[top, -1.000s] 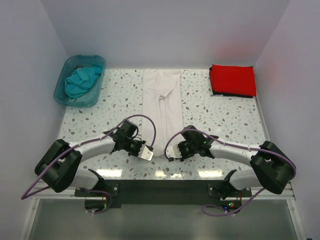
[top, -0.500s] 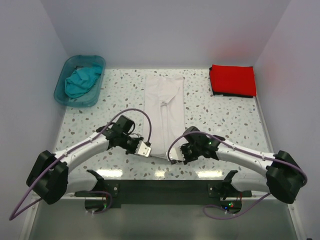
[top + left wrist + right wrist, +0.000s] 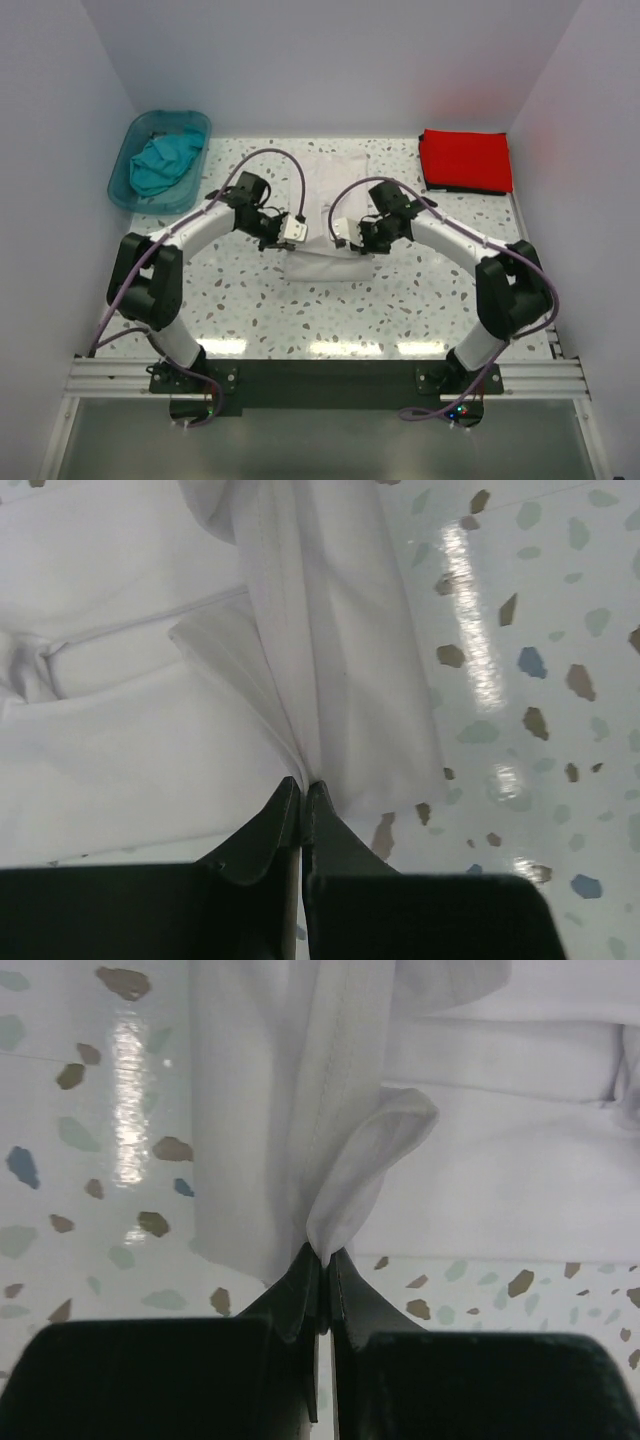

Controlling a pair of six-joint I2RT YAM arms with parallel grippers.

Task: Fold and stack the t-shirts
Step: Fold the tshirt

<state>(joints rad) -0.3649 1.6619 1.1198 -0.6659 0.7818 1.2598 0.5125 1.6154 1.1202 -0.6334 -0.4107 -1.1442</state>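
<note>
Centrally, white t-shirt [image 3: 325, 265] hem in both end effectors [image 3: 302, 788] [image 3: 321, 1257]

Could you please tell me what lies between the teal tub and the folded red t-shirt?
The white t-shirt lies there on the speckled table, as the top external view shows.

White t-shirt [image 3: 322, 268]: long narrow strip, centre, near end raised and doubled over rest. Red t-shirt [image 3: 466, 158]: folded flat, far right. Teal t-shirt [image 3: 163, 163]: crumpled, far left.
</note>
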